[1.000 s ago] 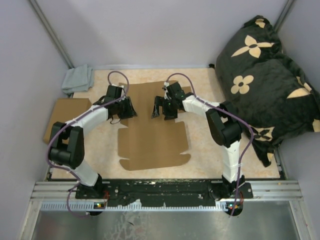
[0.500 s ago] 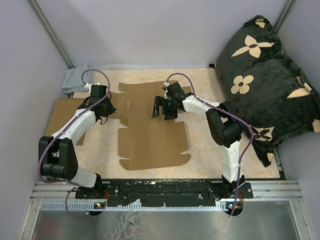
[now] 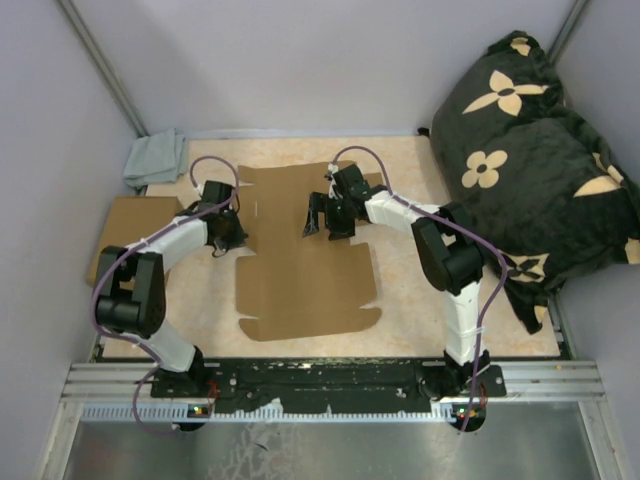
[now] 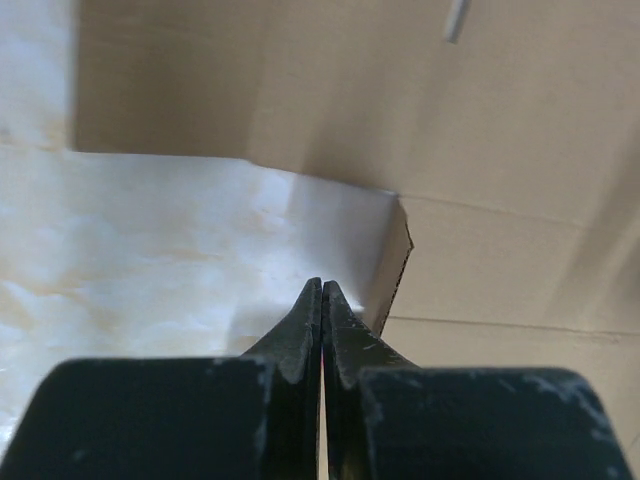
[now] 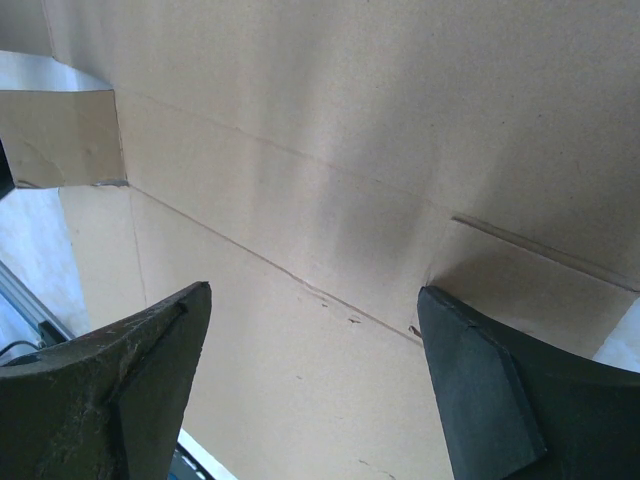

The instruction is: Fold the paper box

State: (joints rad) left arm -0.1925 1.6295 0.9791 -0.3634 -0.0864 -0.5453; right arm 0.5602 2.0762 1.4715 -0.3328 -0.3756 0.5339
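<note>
Sitting at the left edge of the box (image 3: 305, 285), the left hand (image 4: 322, 290), tips pressed together on nothing, could shove the sheet sideways instead of lifting a flap. The box lies flat mid-counter (image 3: 425, 290). The right hand (image 3: 327, 220), spread above the far panel, pins nothing, so the sheet may skate.

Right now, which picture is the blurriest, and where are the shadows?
Left wrist view: the far part of the paper box looks blurry, and a grey shadow falls on the table beside its flap; the shut left pincer is a dark shape. Right wrist view: creases look sharper, and a faint shadow lies on the card inside the open right pincer. Top view: even, soft light.
</note>
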